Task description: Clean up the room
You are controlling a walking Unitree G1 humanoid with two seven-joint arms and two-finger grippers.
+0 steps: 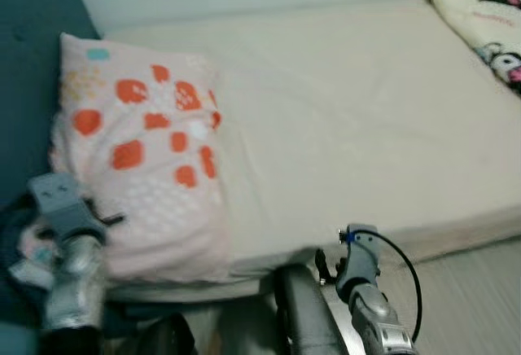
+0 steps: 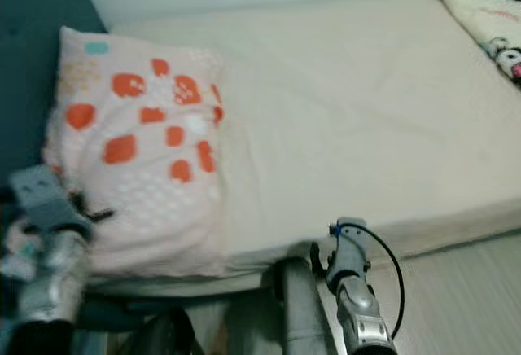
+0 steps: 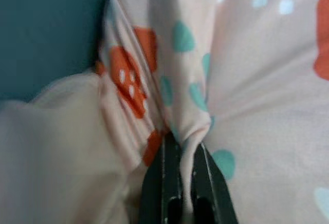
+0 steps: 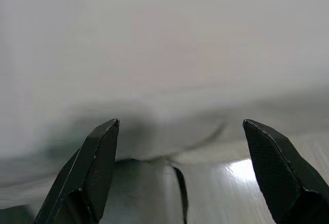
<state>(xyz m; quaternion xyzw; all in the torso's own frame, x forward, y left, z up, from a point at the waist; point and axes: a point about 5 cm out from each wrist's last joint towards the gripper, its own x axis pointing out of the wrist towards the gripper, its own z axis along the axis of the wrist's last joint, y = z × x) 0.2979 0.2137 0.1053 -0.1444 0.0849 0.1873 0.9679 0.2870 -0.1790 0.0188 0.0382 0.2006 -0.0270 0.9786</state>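
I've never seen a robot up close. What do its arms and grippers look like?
Both arms are silver metal with grey wrist housings. The right arm carries a looping black cable and a small blue mark. Each gripper, left and right, has two long, tapering black fingers.

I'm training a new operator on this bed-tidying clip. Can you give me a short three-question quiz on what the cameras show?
1. True or false: the left gripper is shut on a fold of the pillow.
2. The right gripper is: A) open, B) shut on the blanket.
3. What does the pillow lie on?

Key: 1 true; 2 A; 3 the mattress, at its end by the teal headboard.
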